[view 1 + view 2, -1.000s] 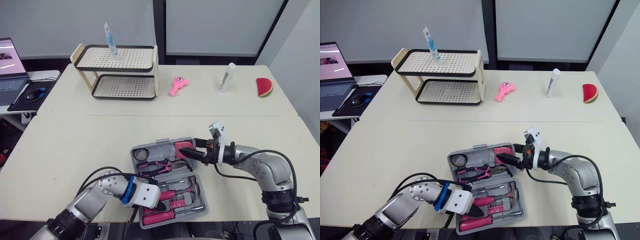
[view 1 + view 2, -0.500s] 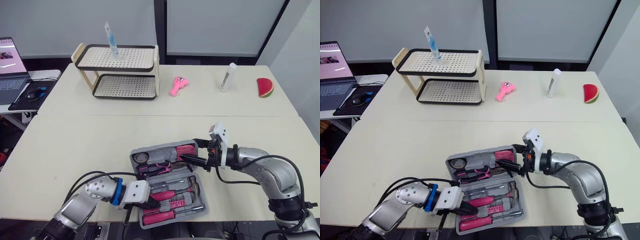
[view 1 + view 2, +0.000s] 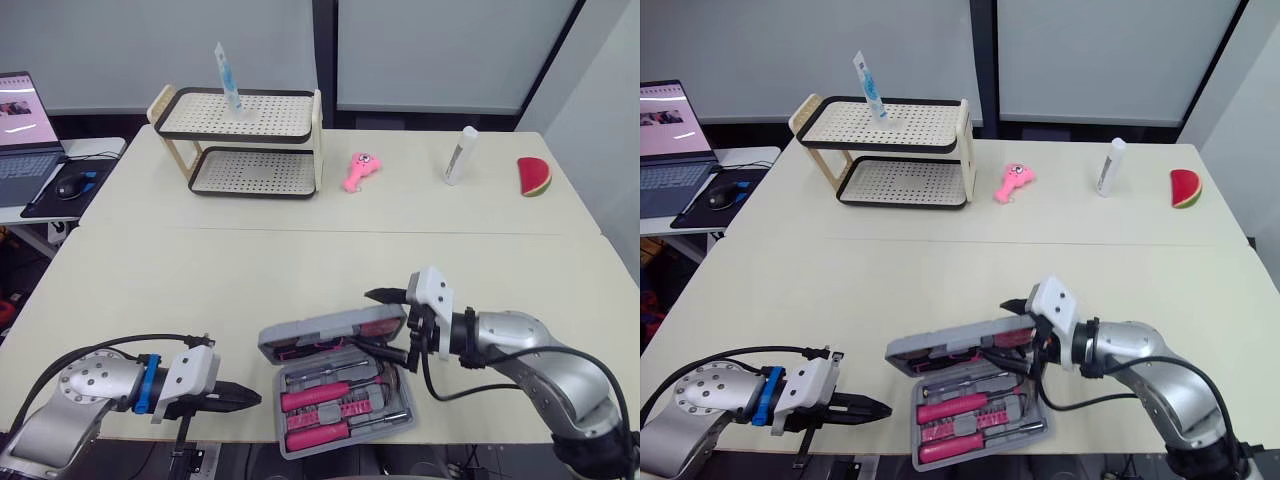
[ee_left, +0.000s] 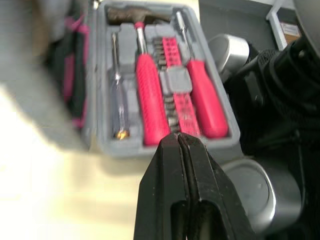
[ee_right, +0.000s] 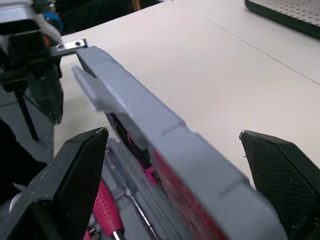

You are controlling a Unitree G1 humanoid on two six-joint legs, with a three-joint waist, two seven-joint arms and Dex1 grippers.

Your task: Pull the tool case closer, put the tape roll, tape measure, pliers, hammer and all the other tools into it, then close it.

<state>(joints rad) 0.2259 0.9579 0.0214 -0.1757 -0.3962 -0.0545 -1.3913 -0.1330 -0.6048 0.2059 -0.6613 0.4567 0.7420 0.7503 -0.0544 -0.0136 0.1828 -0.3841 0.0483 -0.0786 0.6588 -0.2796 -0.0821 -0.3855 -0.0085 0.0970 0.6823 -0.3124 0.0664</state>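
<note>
The table [image 3: 200, 280] carries the grey tool case [image 3: 345, 425] at its 6 o'clock edge, with its lid [image 3: 330, 335] half raised over red-handled tools [image 3: 318, 399]. From 3 o'clock the right gripper [image 3: 378, 326] straddles the lid, fingers spread apart. At the case's 9 o'clock the left gripper [image 3: 250, 398] hangs clear, fingers pressed together.

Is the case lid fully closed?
No, the lid stands half raised inside the open right gripper, leaving the tools uncovered.
</note>
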